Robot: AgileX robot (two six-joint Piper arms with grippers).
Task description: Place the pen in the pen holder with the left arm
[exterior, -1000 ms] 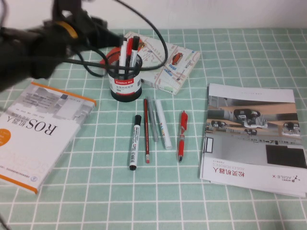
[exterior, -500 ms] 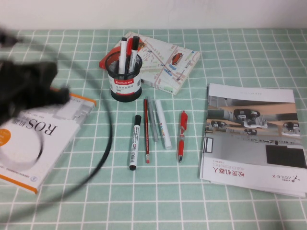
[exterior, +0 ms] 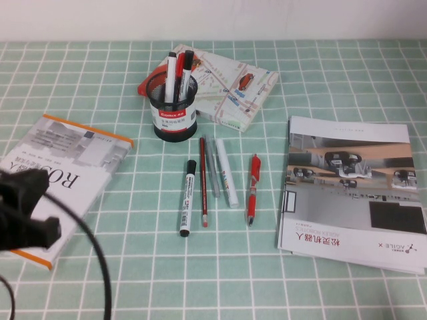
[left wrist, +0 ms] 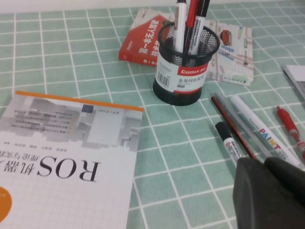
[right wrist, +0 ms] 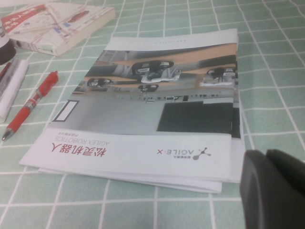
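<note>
We see the thick white-barrelled pen with the long black cap [exterior: 187, 71] standing upright in the black wire-mesh cylindrical pen holder [exterior: 174, 109] among other markers. The left gripper [left wrist: 271, 193], fingers pressed together and holding nothing, hovers above the white ROS book [exterior: 50, 180], well apart from the holder. The right gripper [right wrist: 276, 191], likewise closed and empty, sits near the grey AgileX brochure [right wrist: 157, 109].

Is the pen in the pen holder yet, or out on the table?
In. The pen stands upright in the pen holder; left end effector has withdrawn, right end effector is parked.
</note>
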